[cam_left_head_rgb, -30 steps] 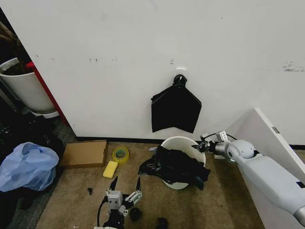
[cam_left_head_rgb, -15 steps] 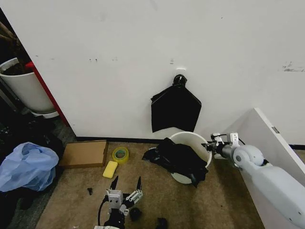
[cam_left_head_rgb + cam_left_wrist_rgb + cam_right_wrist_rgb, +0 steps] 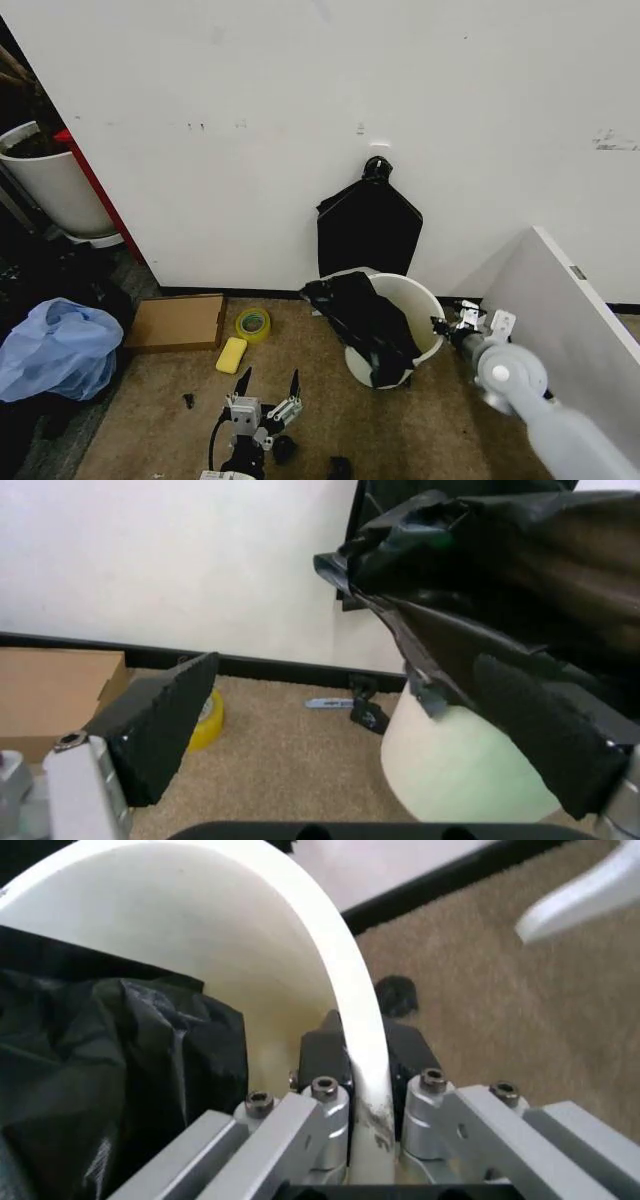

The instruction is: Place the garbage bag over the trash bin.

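The left gripper (image 3: 268,392) is held well above the carpet, fingers spread, holding nothing. The garbage bag (image 3: 362,318) drapes across the tilted trash bin (image 3: 420,303) by the wall. The right gripper (image 3: 352,1065) clamps the bin's rim; the bag hides only part of the bin's interior.

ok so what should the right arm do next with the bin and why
Probably hold the bin steady: the right gripper has its jaws clamped on the rim, and the garbage bag drapes over only one side. The open left gripper is held high in front.
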Tool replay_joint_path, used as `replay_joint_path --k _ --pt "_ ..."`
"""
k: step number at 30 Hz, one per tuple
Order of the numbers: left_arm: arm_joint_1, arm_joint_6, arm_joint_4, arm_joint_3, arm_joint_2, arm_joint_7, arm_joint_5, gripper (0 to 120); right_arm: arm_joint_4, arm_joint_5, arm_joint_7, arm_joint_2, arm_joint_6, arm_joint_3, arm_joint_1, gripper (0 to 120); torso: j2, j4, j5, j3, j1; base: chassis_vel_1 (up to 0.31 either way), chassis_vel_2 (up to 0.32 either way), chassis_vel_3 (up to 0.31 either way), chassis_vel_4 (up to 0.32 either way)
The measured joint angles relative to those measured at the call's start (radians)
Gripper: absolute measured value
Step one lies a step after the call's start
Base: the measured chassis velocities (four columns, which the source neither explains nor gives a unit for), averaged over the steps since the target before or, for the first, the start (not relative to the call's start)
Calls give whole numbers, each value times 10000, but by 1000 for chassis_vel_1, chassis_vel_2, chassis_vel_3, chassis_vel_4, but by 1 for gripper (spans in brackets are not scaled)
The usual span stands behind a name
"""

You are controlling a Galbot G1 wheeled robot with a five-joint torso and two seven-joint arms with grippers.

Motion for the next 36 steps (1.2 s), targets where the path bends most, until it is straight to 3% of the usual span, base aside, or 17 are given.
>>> replay_joint_path --k 6,13,25,36 --pt "-31 10 -28 -9 114 -1 -96 100 459 -1067 1143 825 925 -310 -676 3 0 0 1 0 0 0 0 0 0" --pt "-161 26 54 12 157 0 -180 100 449 -1947 1523 1344 1489 -614 -974 3 0 -1 1 1 0 0 0 0 0" --pt "-386 167 106 38 221 -1 -385 100 388 -2042 2245 2061 1526 -839 -1093 3 0 -1 0 1 1 0 0 0 0" --pt "-376 172 99 17 155 -2 -401 100 468 -2056 1777 2130 1260 -948 -1397 4 0 -1 2 1 0 0 0 0 0"
